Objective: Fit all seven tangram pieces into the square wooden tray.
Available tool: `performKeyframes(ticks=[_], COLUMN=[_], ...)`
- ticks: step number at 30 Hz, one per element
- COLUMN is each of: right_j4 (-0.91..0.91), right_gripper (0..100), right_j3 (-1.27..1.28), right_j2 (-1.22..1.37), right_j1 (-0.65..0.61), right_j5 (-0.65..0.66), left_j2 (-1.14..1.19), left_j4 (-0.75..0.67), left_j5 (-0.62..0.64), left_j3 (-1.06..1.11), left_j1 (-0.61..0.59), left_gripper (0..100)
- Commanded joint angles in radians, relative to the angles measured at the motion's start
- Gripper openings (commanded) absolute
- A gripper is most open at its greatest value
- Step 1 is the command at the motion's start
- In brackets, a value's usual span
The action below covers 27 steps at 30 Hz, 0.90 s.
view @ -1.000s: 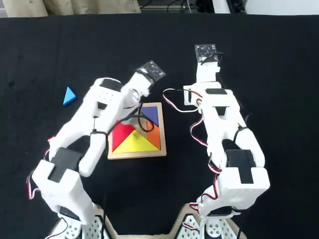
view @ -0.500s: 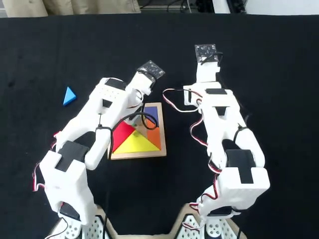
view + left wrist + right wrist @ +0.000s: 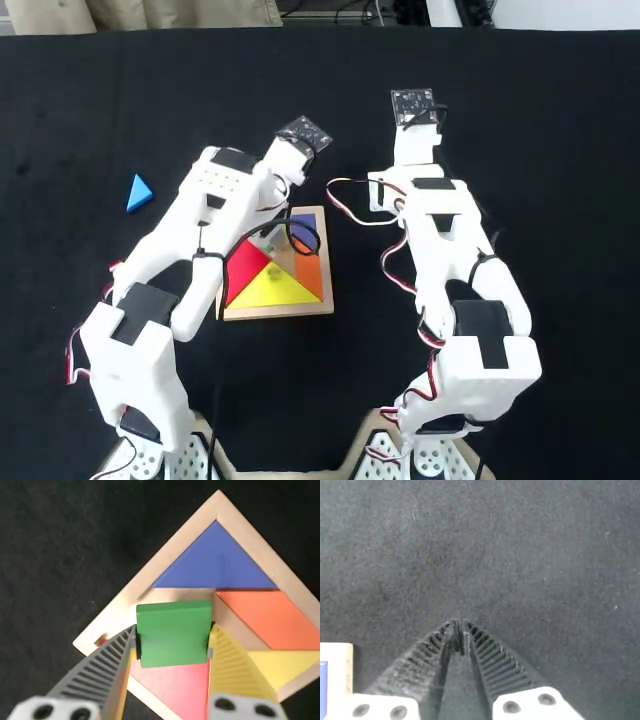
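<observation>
Clamped in the left gripper [image 3: 172, 636]: green piece [image 3: 172, 622], coated in smooth opaque paint, matt, with a slight sheen along its far edge. Fingers [image 3: 100, 665] of this claw: ribbed moulded plastic, one grey, one yellow, dull.

Directly beneath and beyond the claw: tray [image 3: 125, 597], pale bare-looking wood, finely grained, without gloss.

Inside the tray, beyond the fingertips: blue piece [image 3: 217, 555], orange piece [image 3: 265, 615], yellow piece [image 3: 280, 662] and red piece [image 3: 167, 682], all evenly painted, smooth, satin.

Under the right gripper [image 3: 458, 632], itself of dark ribbed plastic: cloth [image 3: 520, 555], black, matt, felt-like, flecked with pale fibres.

Behind each claw: arm shells [image 3: 440, 230], white plastic, smooth, faintly glossy.
</observation>
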Motion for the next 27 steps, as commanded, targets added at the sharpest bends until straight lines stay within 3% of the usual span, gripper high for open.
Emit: performKeyframes(ticks=[1, 7, 16, 20, 27], right_j4=[-0.020, -0.020, -0.020, -0.020, -0.020], right_gripper=[1.1, 1.1, 1.1, 1.1, 1.1], right_j3=[-0.096, -0.096, -0.096, -0.096, -0.096], right_j2=[-0.024, -0.024, -0.024, -0.024, -0.024], right_j1=[-0.005, -0.005, -0.005, -0.005, -0.006], right_j5=[0.002, 0.002, 0.002, 0.002, 0.002], left_j2=[-0.020, -0.014, -0.011, -0.011, -0.011], left_j4=[0.048, 0.046, 0.035, -0.031, -0.043], left_j5=[0.000, 0.006, -0.003, -0.003, -0.081], left_j3=[-0.077, -0.076, -0.088, -0.088, -0.031], left_j1=[0.015, 0.033, 0.021, -0.045, -0.054], left_gripper=[20, 29, 29, 29, 29])
